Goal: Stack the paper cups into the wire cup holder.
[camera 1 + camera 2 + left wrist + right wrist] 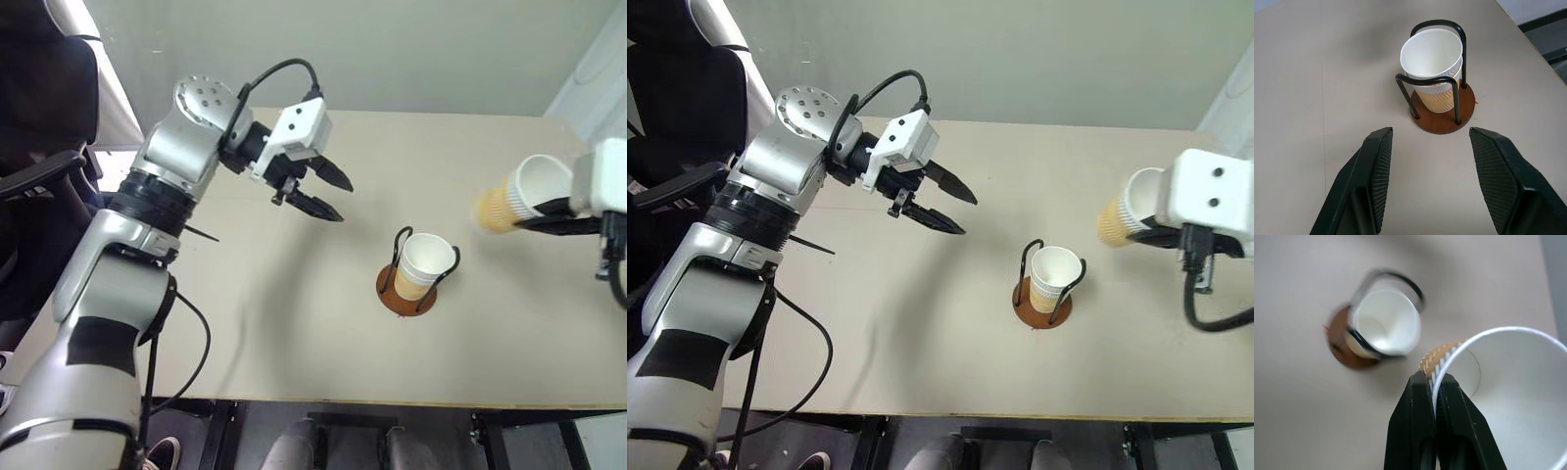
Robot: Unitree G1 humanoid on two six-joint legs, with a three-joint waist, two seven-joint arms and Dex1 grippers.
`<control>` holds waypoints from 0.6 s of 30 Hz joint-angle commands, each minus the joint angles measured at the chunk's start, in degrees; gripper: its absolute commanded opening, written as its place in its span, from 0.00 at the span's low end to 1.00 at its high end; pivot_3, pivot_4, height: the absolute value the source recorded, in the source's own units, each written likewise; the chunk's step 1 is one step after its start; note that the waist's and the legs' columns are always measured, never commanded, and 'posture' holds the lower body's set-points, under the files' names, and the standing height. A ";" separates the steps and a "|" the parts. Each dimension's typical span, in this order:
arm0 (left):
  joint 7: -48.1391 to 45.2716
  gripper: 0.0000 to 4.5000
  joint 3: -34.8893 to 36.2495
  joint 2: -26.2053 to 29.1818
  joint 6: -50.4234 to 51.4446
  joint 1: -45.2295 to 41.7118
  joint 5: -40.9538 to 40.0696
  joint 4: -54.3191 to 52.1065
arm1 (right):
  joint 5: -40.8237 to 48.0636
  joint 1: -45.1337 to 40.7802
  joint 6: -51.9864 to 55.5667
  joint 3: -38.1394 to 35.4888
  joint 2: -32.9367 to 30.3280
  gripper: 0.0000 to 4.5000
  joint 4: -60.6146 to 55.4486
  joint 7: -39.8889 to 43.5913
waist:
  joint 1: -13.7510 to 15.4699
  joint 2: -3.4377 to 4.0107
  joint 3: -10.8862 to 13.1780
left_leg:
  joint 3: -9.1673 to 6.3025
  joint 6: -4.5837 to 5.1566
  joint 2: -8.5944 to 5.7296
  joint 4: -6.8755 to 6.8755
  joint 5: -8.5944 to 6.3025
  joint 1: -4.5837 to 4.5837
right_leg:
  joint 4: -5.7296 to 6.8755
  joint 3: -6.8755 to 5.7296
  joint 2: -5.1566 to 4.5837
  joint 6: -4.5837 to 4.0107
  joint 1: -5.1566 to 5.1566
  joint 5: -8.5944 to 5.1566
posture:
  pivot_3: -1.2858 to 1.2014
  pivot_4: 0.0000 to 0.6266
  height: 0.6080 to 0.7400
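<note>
The right gripper (1435, 382) pinches one paper cup (514, 196) by its rim wall; the left gripper (323, 192) hangs half-open, empty. That thin, tilted hold could let the cup twist and catch a wire loop of the wire cup holder (407, 294), below and to the claw's left.

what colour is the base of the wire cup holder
Reddish-brown base, clearest in the left wrist view.

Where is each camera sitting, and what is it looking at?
Head views: from the head, down over the table; both arms show.
Left wrist view: along the open left gripper toward the cup holder.
Right wrist view: along the right gripper, pinching a cup's wall.
Shared: the holder with a cup inside.
</note>
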 commanded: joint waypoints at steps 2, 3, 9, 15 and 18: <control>-1.81 0.60 1.69 -0.05 -0.85 -0.76 0.29 -0.45 | 1.38 -7.63 1.08 6.84 1.43 0.01 -3.66 -1.82 | -0.02 0.00 0.00 | -0.04 0.00 -0.03 -0.02 0.00 -0.04 | 0.00 0.02 -0.01 0.02 -0.06 -0.02 | 0.52 0.24 1.00; -1.81 0.60 1.70 -0.13 -0.91 -0.73 0.39 -0.43 | 0.88 -8.86 1.10 8.57 1.97 0.01 -3.94 -1.92 | -0.10 0.00 0.00 | -0.05 0.00 -0.01 -0.04 0.00 -0.05 | 0.00 0.03 -0.03 0.02 -0.08 -0.02 | 0.52 0.24 1.00; -1.81 0.60 1.86 -0.44 -1.10 -0.67 0.83 -0.35 | -2.58 -14.25 1.08 16.06 5.20 0.01 -3.44 -1.51 | -0.11 0.00 0.00 | -0.11 0.01 -0.05 -0.03 0.00 -0.10 | 0.01 0.00 -0.02 0.02 -0.15 -0.03 | 0.52 0.24 1.00; -1.81 0.60 1.97 -0.31 -0.99 -0.52 0.93 -0.70 | -4.06 -14.76 1.42 18.75 7.02 0.01 -3.96 -0.59 | -0.09 0.00 0.00 | -0.17 0.01 -0.06 -0.03 0.01 -0.21 | 0.01 -0.04 -0.02 0.00 -0.25 -0.03 | 0.52 0.24 1.00; -1.81 0.60 2.01 -0.18 -0.76 -0.42 0.91 -1.10 | -4.06 -13.39 1.43 18.76 7.05 0.01 -4.53 -0.17 | -0.07 0.00 0.00 | -0.22 0.01 -0.05 -0.01 0.01 -0.29 | -0.01 -0.03 -0.07 0.00 -0.30 -0.04 | 0.52 0.24 1.00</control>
